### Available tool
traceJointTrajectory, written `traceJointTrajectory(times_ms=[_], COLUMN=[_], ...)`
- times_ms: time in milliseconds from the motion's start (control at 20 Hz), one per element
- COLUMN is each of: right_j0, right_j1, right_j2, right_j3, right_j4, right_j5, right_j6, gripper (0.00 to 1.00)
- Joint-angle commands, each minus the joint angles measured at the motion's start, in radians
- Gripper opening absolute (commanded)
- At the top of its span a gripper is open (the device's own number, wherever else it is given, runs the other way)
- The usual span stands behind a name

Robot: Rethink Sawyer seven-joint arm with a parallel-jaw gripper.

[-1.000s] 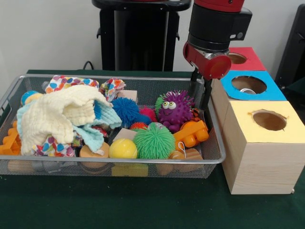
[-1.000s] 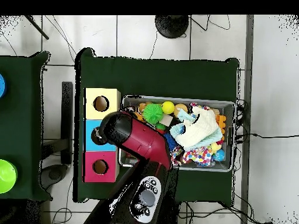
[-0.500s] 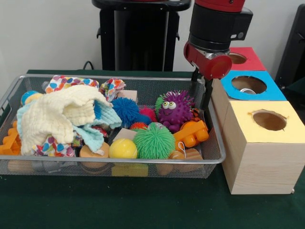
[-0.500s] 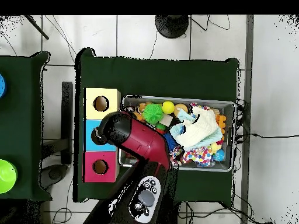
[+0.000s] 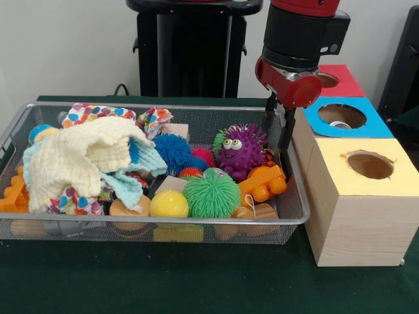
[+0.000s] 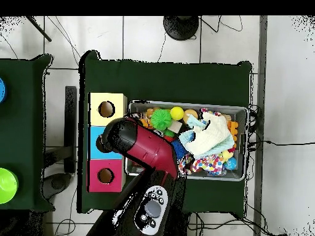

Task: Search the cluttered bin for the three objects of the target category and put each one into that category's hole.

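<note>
The wire mesh bin (image 5: 296, 196) holds a heap of toys and cloths; no silvery can shows plainly among them. The blue-surround hole (image 5: 342, 116) is in the middle wooden box, and something silvery (image 5: 338, 123) glints inside it. My gripper (image 5: 278, 134) hangs at the bin's right end, just inside the rim and next to the blue box's wall. It looks open with nothing between the fingers. In the overhead view the red arm (image 6: 138, 147) covers the gripper and part of the blue box (image 6: 95, 147).
A purple spiky ball (image 5: 240, 149), a green spiky ball (image 5: 211, 194), a yellow ball (image 5: 169, 204) and an orange toy (image 5: 263, 183) lie near the gripper. A cream cloth (image 5: 85, 160) covers the bin's left half. Red-surround (image 5: 327, 80) and yellow-surround (image 5: 370, 165) holes flank the blue one.
The arm has shifted slightly right towards the boxes. The toys have not moved.
</note>
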Motion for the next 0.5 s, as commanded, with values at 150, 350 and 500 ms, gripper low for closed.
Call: traceJointTrajectory(times_ms=[150,350,500], right_j0=[-0.02,-0.021,-0.024], right_j1=[0.016,0.014,0.013], right_j2=[0.075,0.081,0.083], right_j3=[-0.014,-0.008,-0.004], right_j4=[-0.039,-0.036,-0.036], right_j5=[0.126,0.115,0.107], right_j6=[0.126,0.123,0.118], gripper=[1.0,1.0,1.0])
